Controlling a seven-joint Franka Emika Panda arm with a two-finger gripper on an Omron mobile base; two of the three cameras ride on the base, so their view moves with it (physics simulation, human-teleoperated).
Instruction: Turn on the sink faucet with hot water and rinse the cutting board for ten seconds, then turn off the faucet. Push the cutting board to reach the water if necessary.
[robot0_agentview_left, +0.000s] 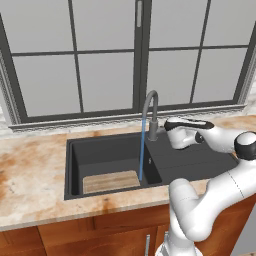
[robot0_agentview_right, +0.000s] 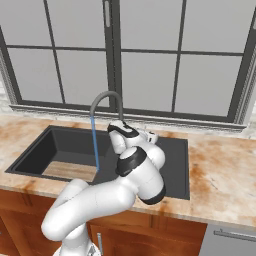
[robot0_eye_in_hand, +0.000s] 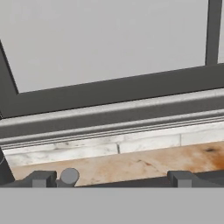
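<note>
The sink faucet (robot0_agentview_left: 151, 111) arches over the dark sink (robot0_agentview_left: 75, 150), and a thin blue stream of water (robot0_agentview_left: 142, 150) falls from its spout. The light wooden cutting board (robot0_agentview_left: 111, 181) lies flat at the front of the basin, and the water lands at its right edge. The same stream of water (robot0_agentview_right: 95, 145) meets the cutting board (robot0_agentview_right: 70, 171) in the right base view. My gripper (robot0_agentview_left: 166, 126) hovers just right of the faucet's base, open. In the hand view the gripper (robot0_eye_in_hand: 111, 179) holds nothing, and the round end of the small lever handle (robot0_eye_in_hand: 69, 176) sits just inside the left fingertip (robot0_eye_in_hand: 41, 178).
A window with dark frames (robot0_agentview_left: 142, 55) and a grey sill (robot0_eye_in_hand: 109, 116) runs close behind the faucet. The ribbed drainboard (robot0_agentview_left: 200, 160) lies under my arm. Speckled stone counter (robot0_agentview_left: 30, 175) spreads left and right of the sink.
</note>
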